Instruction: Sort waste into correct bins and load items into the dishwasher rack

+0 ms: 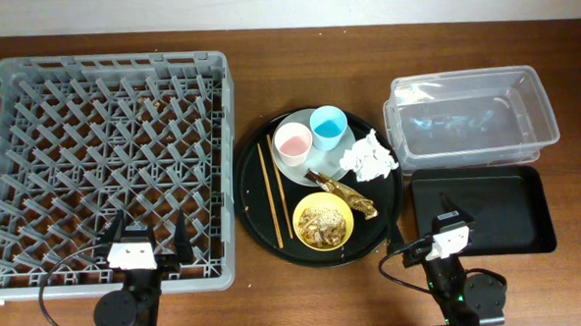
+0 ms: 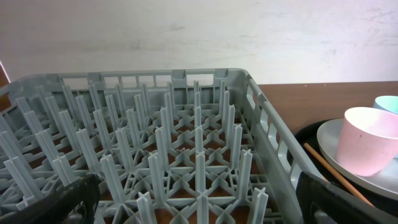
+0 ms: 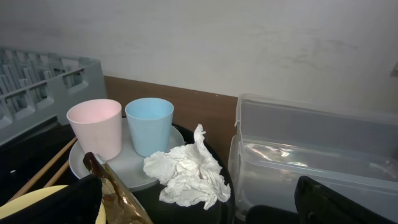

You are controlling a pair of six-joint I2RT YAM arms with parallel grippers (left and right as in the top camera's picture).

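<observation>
The grey dishwasher rack (image 1: 104, 165) fills the left side and holds nothing. On a round black tray (image 1: 254, 206) sit a pale plate (image 1: 300, 166) with a pink cup (image 1: 292, 141) and a blue cup (image 1: 327, 126), wooden chopsticks (image 1: 273, 192), a crumpled white napkin (image 1: 368, 155), a brown-gold wrapper (image 1: 346, 193) and a yellow bowl (image 1: 323, 221) with beige scraps. The clear tub (image 1: 469, 117) and black rectangular tray (image 1: 480, 206) lie at the right. My left gripper (image 1: 148, 237) is open over the rack's front edge (image 2: 199, 186). My right gripper (image 1: 435, 228) is open, raised, facing the napkin (image 3: 185, 174).
The rack's right wall (image 2: 273, 143) stands close to the round tray's left rim. In the right wrist view the clear tub (image 3: 317, 149) is at the right, and the pink cup (image 3: 96, 127) and blue cup (image 3: 149, 124) stand behind the napkin. A pale wall runs along the table's far edge.
</observation>
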